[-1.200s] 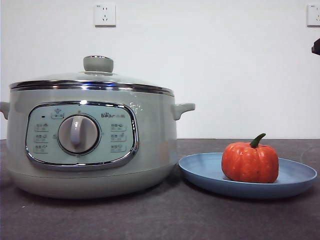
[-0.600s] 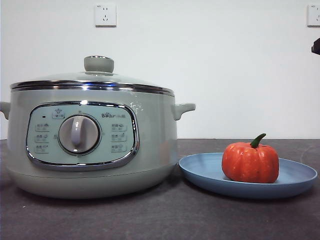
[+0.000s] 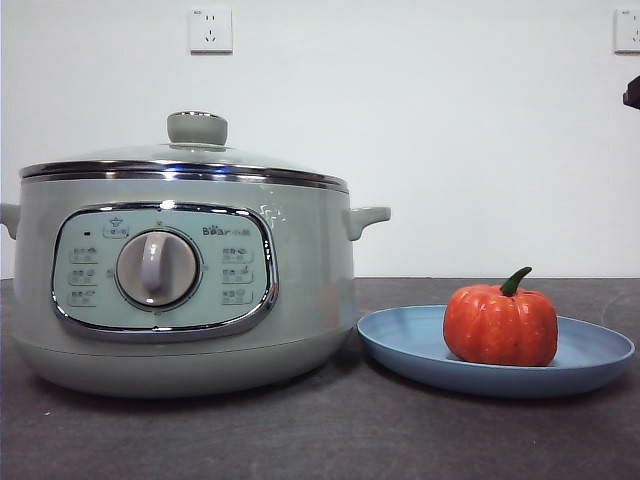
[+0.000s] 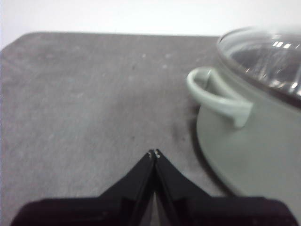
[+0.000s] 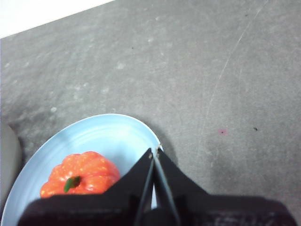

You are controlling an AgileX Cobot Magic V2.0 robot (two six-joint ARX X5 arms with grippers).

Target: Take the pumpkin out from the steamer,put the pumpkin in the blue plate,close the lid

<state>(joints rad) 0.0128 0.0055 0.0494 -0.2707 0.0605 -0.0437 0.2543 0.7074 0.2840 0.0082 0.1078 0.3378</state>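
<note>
pumpkin [image 3: 500, 325] sat upright in the blue plate [image 3: 400, 345], stem curving up, plate on the dark tabletop [image 3: 320, 430] just beside the steamer [image 3: 300, 290]. lid [image 3: 180, 160] was seated on the steamer rim, knob on top. left hand [image 4: 154, 154] was clenched and empty, above bare tabletop near the steamer's side handle [image 4: 218, 96]. right hand [image 5: 154, 151] was also clenched and empty, raised over the plate's edge, apart from the pumpkin. front view showed only a black tip at the upper right edge; two wall sockets [image 3: 210, 30] behind
</note>
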